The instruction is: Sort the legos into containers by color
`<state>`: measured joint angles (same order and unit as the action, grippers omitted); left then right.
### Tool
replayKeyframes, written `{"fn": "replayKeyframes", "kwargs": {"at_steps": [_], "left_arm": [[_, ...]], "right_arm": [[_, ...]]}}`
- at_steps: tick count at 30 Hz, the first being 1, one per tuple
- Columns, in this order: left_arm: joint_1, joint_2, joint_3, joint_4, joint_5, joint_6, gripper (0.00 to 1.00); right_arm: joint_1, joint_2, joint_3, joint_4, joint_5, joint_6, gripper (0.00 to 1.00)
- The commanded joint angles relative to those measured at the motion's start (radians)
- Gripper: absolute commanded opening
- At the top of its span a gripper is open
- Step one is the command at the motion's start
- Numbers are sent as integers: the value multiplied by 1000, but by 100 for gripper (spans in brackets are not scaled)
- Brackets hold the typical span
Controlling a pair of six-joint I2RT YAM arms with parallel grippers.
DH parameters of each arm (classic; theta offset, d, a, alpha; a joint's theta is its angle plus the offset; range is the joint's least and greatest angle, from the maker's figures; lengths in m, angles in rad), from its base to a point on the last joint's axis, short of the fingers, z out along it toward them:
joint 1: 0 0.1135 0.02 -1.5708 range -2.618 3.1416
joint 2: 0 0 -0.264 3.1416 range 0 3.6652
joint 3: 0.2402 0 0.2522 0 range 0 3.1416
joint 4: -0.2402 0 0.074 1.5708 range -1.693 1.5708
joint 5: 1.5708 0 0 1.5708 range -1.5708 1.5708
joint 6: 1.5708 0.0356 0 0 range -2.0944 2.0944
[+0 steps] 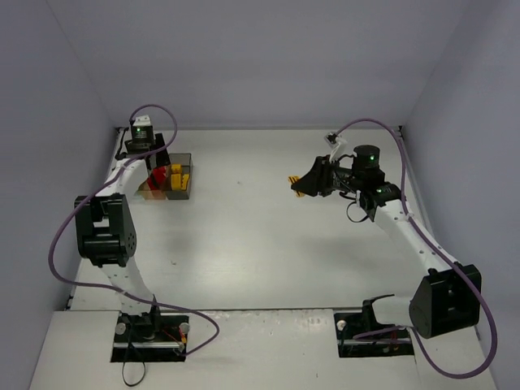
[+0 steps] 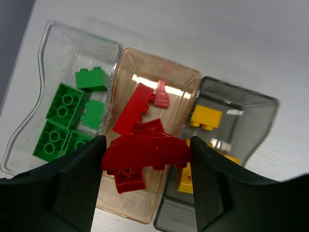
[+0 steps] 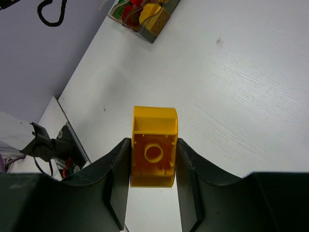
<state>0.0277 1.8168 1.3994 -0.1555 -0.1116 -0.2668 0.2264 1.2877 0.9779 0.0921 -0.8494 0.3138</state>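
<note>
Jaws of the left gripper (image 2: 146,145) clench a red arched brick (image 2: 145,153), its length spanning them, above the tan-amber box (image 2: 169,77); the right gripper (image 3: 153,145) grips a yellow brick (image 3: 154,121) far from the containers (image 3: 157,21).

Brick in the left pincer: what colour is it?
Red. The brick in the left pincer shows best in the left wrist view.
</note>
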Motion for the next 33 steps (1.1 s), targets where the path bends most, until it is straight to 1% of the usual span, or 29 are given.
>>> {"fn": "replayKeyframes", "kwargs": {"at_steps": [1,2,3,5,6,8,10,13,17,22,25,26,27,28,29,30,31,32,33], "left_arm": [[15,4,104,-44,-20,-11,28],[18,13,107,-49,-16,-11,30],[24,27,107,-49,-10,-9,35],[29,41,108,-44,-2,6,41],[29,58,111,-44,0,17,46],[29,73,122,-56,7,21,50],[31,85,122,-64,12,21,58],[29,78,118,-67,1,23,65],[29,59,110,-72,-10,26,68],[29,38,104,-85,-19,17,69],[23,-20,76,-81,30,23,69],[12,-68,63,-75,52,29,69],[0,-100,47,-69,102,59,69],[-15,-131,-1,-38,111,78,69],[-38,-205,-34,-10,142,98,69],[-102,-246,-69,54,188,151,69],[-133,-282,-106,83,213,184,69],[-170,-356,-173,114,226,213,69],[-246,-391,-207,138,237,263,69]], "right_arm": [[-15,-50,-8,44,-20,-10,0],[-15,-51,-13,44,-20,-10,0],[-15,-53,-15,44,-20,-9,0],[-16,-54,-13,43,-19,-8,0],[-19,-54,-12,43,-17,-7,0],[-18,-54,-8,43,-16,-4,0],[-18,-54,-8,40,-17,-4,0],[-19,-53,-5,37,-19,-2,0],[-18,-51,1,35,-25,1,0],[-19,-53,7,31,-33,4,0],[-19,-60,4,29,-36,4,0],[-19,-65,4,29,-36,4,0],[-19,-65,4,31,-37,5,0],[-18,-67,4,31,-43,13,0],[-18,-67,4,32,-46,16,0],[-16,-65,5,34,-50,19,0],[-16,-65,7,35,-53,24,0],[-16,-64,11,38,-57,27,0],[-16,-62,15,40,-62,30,0]]}}
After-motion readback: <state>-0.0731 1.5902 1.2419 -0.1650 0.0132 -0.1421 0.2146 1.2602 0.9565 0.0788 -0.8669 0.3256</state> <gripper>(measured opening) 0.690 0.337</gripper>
